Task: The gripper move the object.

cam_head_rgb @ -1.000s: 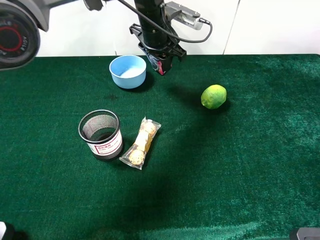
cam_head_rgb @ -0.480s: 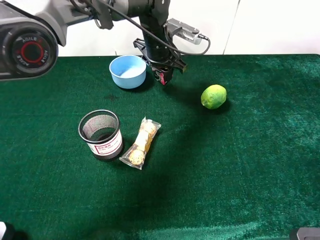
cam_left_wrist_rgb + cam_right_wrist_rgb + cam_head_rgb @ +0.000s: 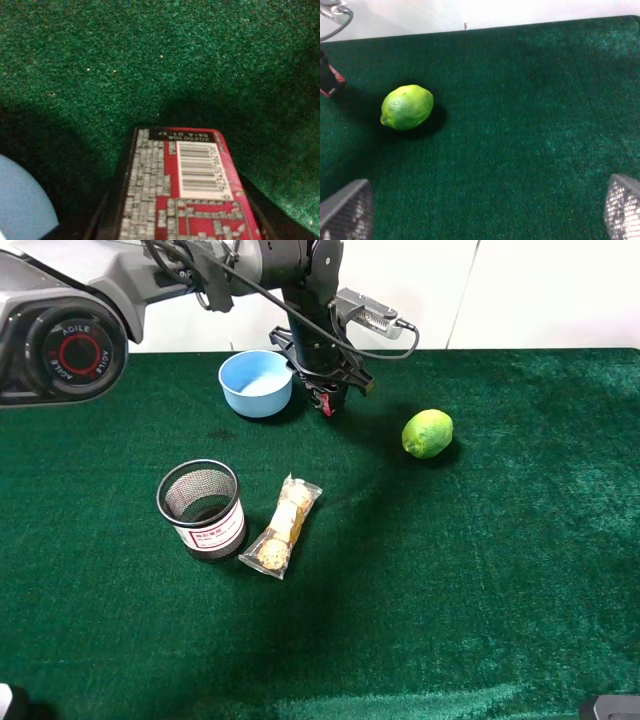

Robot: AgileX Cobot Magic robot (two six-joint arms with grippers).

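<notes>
Black object (image 3: 182, 197), clamped inside left gripper (image 3: 328, 397), beside bowl (image 3: 256, 383)

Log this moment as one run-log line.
left gripper: shut on box | box: low over cloth, between bowl and lime, contact unclear | right gripper: open, empty

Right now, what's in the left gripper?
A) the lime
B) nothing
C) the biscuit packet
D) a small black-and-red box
D: the left wrist view shows the box, barcode side up, held between the jaws, and from above the left gripper has red showing at its tip, while the lime and biscuit packet lie untouched on the green cloth.
</notes>
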